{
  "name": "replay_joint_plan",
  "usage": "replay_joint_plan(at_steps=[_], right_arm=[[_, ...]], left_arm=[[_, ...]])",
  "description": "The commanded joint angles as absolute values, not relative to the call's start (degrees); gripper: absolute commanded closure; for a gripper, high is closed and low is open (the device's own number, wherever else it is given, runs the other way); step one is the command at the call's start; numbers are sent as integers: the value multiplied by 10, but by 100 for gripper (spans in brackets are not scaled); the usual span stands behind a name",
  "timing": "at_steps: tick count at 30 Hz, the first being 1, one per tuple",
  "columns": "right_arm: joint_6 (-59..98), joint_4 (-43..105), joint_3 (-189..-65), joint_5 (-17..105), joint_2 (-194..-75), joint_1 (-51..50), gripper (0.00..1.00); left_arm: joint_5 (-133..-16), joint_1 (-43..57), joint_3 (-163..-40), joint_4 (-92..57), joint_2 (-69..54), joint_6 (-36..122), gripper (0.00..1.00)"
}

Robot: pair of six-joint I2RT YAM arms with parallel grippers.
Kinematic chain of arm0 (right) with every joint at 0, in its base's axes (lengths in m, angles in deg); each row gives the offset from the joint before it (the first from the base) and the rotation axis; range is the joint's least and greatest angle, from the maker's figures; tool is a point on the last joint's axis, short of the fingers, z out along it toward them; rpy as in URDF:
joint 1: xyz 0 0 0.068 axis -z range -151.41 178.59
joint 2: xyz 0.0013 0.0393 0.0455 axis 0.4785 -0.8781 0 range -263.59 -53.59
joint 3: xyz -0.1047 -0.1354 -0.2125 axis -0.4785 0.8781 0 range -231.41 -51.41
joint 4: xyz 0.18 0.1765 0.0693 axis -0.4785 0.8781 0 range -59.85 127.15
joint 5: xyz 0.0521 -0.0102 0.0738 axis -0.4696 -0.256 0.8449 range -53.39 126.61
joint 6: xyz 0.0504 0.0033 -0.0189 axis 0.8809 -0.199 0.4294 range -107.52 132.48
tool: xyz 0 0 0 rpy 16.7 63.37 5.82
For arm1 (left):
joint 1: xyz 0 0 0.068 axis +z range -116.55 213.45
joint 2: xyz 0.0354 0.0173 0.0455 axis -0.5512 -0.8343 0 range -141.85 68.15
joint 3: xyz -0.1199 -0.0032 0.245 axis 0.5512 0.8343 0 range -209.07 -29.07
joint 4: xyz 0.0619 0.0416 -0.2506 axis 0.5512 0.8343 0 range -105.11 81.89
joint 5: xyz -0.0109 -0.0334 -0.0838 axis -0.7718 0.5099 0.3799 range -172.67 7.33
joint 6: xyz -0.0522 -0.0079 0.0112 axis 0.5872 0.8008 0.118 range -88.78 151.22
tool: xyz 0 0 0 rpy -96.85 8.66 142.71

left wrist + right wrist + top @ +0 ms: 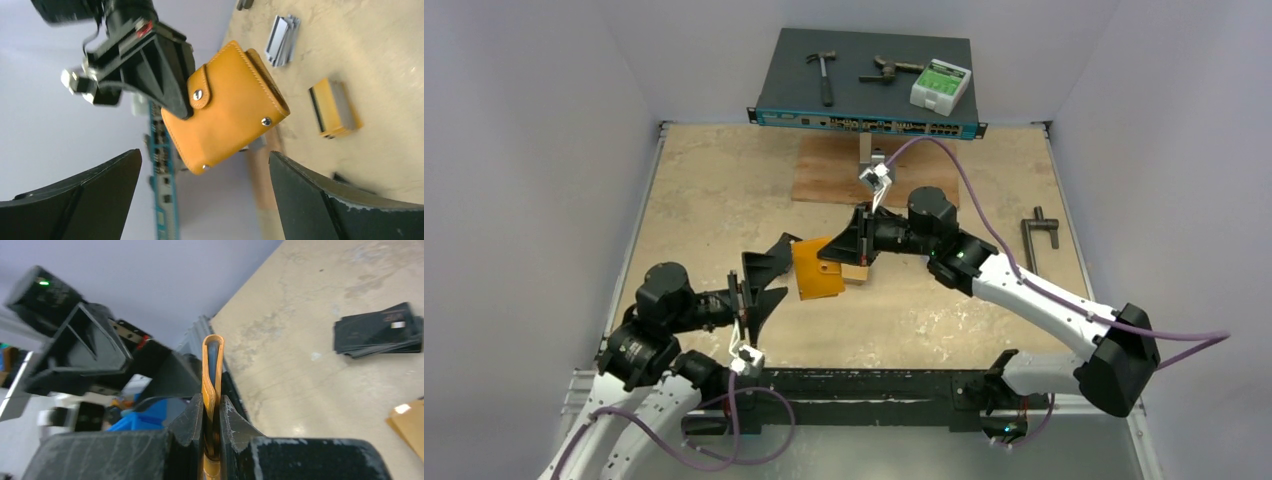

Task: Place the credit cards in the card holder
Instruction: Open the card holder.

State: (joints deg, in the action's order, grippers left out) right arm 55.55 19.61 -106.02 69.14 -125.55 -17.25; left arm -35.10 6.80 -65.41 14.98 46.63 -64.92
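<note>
My right gripper [852,250] is shut on the card holder [817,268], an orange bifold wallet with a snap tab, and holds it closed above the table's middle. In the right wrist view the wallet's edge [212,365] is pinched between the jaws of that gripper [212,412]. My left gripper [774,285] is open and empty just left of the wallet. The left wrist view shows the wallet [230,110] ahead of that open gripper [205,200]. On the table lie a yellow-orange card stack [335,107] and silver-grey credit cards [282,37].
A network switch [864,115] stands at the back with a hammer [824,75], pliers and a green-white box [941,85] on it. A brown board [824,175] lies before it. A metal tool [1039,235] lies at the right. A black stack [380,332] lies on the table.
</note>
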Motion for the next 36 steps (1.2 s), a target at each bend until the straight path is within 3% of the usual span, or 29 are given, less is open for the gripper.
replay_joint_plan(at_steps=[1, 11, 16, 21, 26, 36], right_arm=[[410, 335, -1121, 606, -1231, -171, 100], [218, 472, -1170, 541, -1234, -201, 100], [174, 508, -1183, 495, -1222, -250, 100], [159, 539, -1202, 484, -1230, -270, 100], [148, 554, -1225, 478, -1238, -284, 100], [128, 565, -1265, 463, -1276, -313, 100]], left_arm=[[-411, 68, -756, 249, 412, -331, 0], [-446, 84, -885, 276, 282, 212, 0], [-294, 169, -893, 265, 238, 351, 0], [-173, 199, -915, 329, 182, 333, 0], [-165, 199, -896, 336, 193, 325, 0], [-165, 199, -880, 293, 203, 385, 9]])
